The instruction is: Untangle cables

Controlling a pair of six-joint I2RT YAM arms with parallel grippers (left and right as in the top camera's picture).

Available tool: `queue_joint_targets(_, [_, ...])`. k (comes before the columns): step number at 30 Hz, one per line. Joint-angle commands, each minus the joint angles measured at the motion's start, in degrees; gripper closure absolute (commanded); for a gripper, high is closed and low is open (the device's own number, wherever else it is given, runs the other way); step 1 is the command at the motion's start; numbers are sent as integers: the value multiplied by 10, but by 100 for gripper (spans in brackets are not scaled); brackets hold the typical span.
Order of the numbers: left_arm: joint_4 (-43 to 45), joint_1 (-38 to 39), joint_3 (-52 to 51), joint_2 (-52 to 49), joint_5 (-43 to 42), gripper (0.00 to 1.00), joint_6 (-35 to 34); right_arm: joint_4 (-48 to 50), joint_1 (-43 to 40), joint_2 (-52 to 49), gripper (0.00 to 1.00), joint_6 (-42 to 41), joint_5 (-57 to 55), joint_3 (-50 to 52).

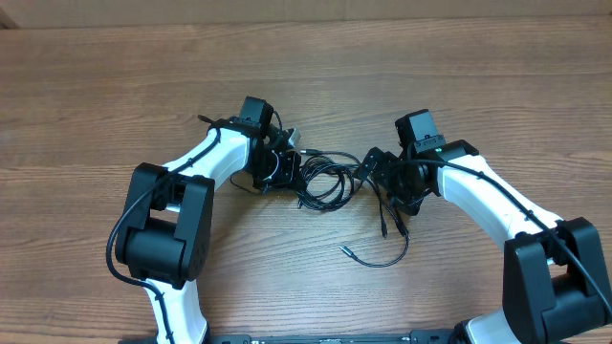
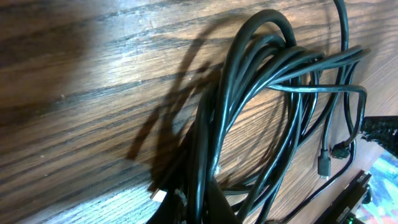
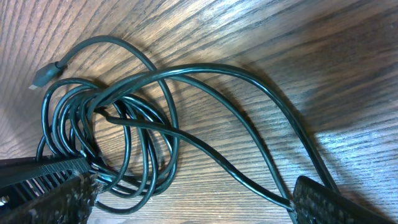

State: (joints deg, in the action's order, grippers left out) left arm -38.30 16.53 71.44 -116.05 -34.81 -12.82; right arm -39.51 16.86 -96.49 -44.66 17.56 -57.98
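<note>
The cables are thin black cords lying in a tangled coil on the wooden table, between my two grippers. My left gripper is at the coil's left side. In the left wrist view its fingers are closed around several strands of the coil, and a small plug hangs at the right. My right gripper is at the coil's right side. In the right wrist view its fingers are spread wide over the looped cords, and one strand touches the right finger. A plug end lies at the upper left.
A loose cable tail curves toward the table's front, with plug tips near it. Thicker black wires run along both white arms. The wooden table stretches beyond the arms.
</note>
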Motion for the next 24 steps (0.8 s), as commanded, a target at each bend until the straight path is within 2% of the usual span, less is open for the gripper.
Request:
queue_joint_targets(1, [0,4,-10,1,27,96,-16,3,-2,16,0,6,-6,-14])
queue_joint_targets(24, [-3,3,-9,1,17,96,-16,3,-2,16,0,6,-6,-14])
